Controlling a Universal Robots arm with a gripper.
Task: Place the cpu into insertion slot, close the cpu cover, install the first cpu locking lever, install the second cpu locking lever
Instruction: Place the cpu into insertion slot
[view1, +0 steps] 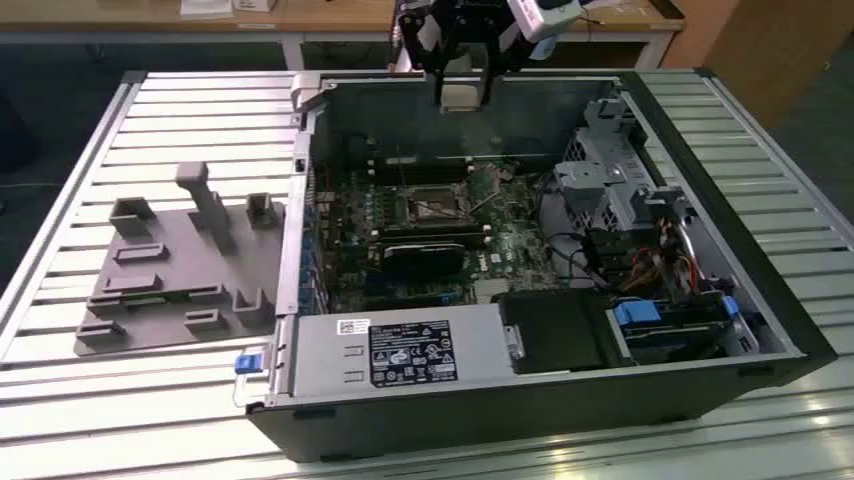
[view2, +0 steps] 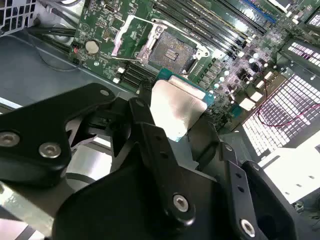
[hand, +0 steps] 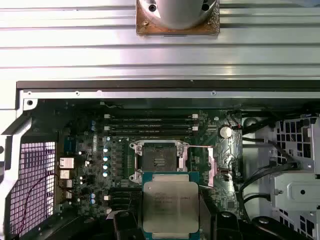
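Note:
My gripper (view1: 461, 85) hangs over the far wall of the open computer case (view1: 747, 290), shut on the cpu (view1: 462, 96). Both wrist views show the cpu (view2: 177, 107) (hand: 170, 205) as a silvery square chip between black fingers (view2: 155, 145). The insertion slot (hand: 159, 161) (view2: 171, 51) (view1: 427, 205) lies uncovered on the green motherboard, with its dark centre bare. The cpu hangs above it, set off to one side. The cpu cover (hand: 212, 167) (view2: 120, 37) stands flipped up beside the slot. I can make out the locking levers.
A black card (view1: 427, 255) lies on the motherboard nearer the camera than the slot. A power supply (view1: 400, 350) sits at the case's near edge and a drive cage (view1: 607, 180) at the exterior view's right. A grey fixture (view1: 187, 260) lies on the slatted table, left.

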